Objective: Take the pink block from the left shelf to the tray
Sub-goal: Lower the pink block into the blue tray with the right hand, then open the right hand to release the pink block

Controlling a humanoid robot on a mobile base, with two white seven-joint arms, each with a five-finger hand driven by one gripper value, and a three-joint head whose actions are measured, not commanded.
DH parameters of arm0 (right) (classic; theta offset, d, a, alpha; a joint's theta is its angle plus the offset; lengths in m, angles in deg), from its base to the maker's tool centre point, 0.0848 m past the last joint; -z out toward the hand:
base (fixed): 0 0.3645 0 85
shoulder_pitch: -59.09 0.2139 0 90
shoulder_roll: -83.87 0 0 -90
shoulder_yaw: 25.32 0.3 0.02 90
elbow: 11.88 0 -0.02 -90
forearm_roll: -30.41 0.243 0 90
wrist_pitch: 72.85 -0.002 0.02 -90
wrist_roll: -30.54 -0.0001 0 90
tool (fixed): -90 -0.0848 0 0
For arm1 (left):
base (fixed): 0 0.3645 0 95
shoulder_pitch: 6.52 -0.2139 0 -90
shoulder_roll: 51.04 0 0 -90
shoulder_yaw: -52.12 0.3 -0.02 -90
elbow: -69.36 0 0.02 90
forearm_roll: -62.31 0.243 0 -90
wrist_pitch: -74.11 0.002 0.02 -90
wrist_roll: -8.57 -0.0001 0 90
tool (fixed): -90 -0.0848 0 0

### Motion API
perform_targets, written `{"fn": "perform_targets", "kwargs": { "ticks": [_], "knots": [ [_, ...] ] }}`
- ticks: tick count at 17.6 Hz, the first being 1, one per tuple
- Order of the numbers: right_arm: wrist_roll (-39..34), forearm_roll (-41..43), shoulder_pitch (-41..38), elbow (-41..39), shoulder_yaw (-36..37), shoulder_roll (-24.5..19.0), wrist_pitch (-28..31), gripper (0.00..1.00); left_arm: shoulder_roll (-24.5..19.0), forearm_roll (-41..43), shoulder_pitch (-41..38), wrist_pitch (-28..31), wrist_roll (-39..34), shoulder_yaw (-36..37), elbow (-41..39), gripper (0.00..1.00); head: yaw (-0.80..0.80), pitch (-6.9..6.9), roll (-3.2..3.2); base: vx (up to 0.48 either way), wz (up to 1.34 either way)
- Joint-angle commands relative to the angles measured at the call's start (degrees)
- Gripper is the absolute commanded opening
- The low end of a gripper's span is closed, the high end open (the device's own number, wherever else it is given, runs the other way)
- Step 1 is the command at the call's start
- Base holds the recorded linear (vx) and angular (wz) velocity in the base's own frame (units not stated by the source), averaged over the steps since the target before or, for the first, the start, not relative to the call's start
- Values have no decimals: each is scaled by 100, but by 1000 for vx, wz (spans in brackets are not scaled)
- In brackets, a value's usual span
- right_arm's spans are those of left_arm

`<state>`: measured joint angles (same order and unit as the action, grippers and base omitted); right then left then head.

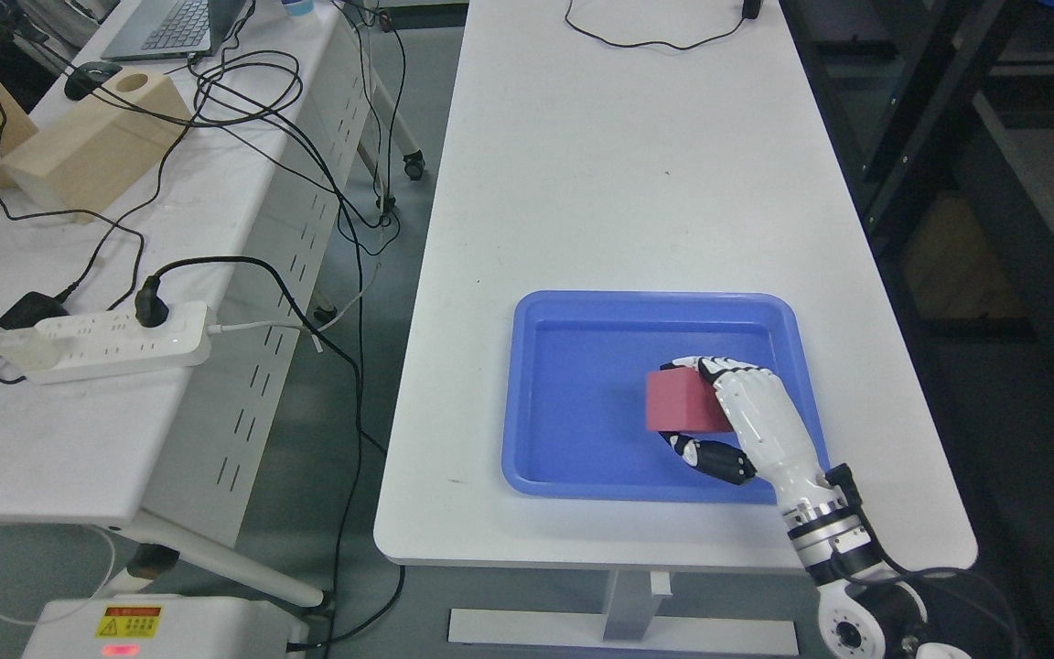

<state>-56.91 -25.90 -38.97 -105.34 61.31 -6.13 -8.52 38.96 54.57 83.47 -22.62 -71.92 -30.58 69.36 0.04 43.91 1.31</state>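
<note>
A pink block (pixel 681 401) sits over the right half of the blue tray (pixel 573 458), which lies on the white table (pixel 618 183). My right hand (pixel 687 407) comes in from the lower right, its white fingers curled over the block's top and its black thumb under the near side, shut on it. I cannot tell whether the block rests on the tray floor or hangs just above it. The left arm does not show.
A second white table (pixel 51 430) on the left carries a power strip (pixel 102 343), tangled black cables (pixel 243 101), a wooden box (pixel 88 142) and a laptop (pixel 175 27). A dark shelf frame (pixel 994 183) stands to the right. A black cable (pixel 646 41) lies at the table's far end.
</note>
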Motion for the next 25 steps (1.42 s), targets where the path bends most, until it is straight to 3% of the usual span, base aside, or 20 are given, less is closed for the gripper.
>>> {"fn": "perform_targets", "kwargs": {
  "ticks": [1,5,16,25],
  "knots": [
    [-8,270,-28,-5,-85,100,45,36,-100,0,-114,-4,-2,0,-100,100,0,0,0,57,8],
    [-61,261,-195,-5,-77,100,36,44,-100,0,-114,-4,-2,0,-100,100,0,0,0,58,3],
    [-166,331,-240,-14,196,100,124,77,-100,0,-114,-4,-2,0,-100,100,0,0,0,37,0],
    [-193,936,-327,-14,213,100,124,93,-100,0,-114,-4,-2,0,-100,100,0,0,0,9,0]
  ]
}}
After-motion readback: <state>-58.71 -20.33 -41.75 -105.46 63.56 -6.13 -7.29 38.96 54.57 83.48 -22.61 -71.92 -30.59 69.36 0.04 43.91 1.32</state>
